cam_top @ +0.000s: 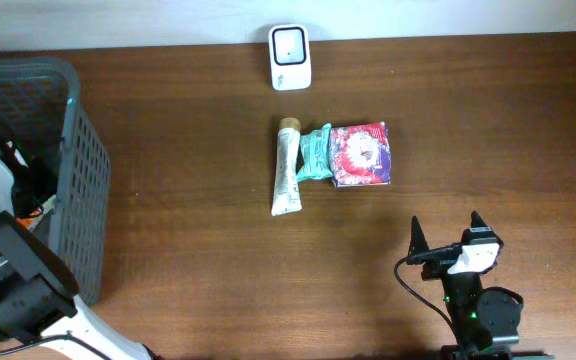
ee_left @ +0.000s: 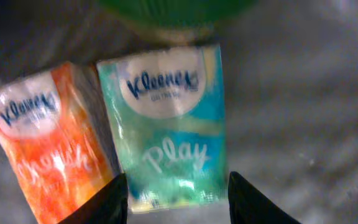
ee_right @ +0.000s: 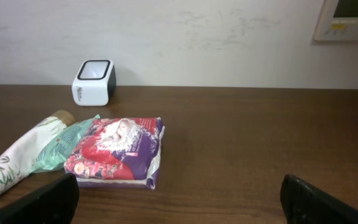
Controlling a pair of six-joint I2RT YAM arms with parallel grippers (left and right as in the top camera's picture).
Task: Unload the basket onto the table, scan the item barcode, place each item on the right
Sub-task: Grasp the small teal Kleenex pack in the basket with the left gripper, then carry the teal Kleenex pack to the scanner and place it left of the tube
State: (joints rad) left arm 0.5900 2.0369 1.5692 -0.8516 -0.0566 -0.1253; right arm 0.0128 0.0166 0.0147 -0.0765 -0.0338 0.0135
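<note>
Overhead: a brown worktop (cam_top: pixel 188 260) carries a white scanner (cam_top: pixel 290 57) at its far edge, about the middle. Nearer, three things lie in a row, each touching the next: a pale tube (cam_top: pixel 287 167) on the left, a green packet (cam_top: pixel 314 155) in the middle and a red packet (cam_top: pixel 361 154) on the right. A grey basket (cam_top: pixel 78 150) stands at the left edge, with the left arm (cam_top: pixel 18 285) by its near side. The right claw (cam_top: pixel 446 235) sits at the near right, well apart from the row, its fingers spread.

Left wrist: a teal pack (ee_left: pixel 169 124) marked Kleenex lies flat on a blurred grey surface, with an orange pack (ee_left: pixel 48 149) of the same make just to its left, tilted and touching it or nearly so. Something green (ee_left: pixel 173 9) lies beyond them, at the far edge. The left claw (ee_left: pixel 178 202) is set about as wide as the teal pack, one dark finger at each near corner. I cannot tell whether the fingers (ee_left: pixel 107 202) press on it or only flank it.

Right wrist: the right claw is wide, its fingers (ee_right: pixel 48 202) at the two near corners with nothing between them. Ahead to the left lie the tube, green packet and red packet. The scanner stands beyond them against the pale wall (ee_right: pixel 216 37).
</note>
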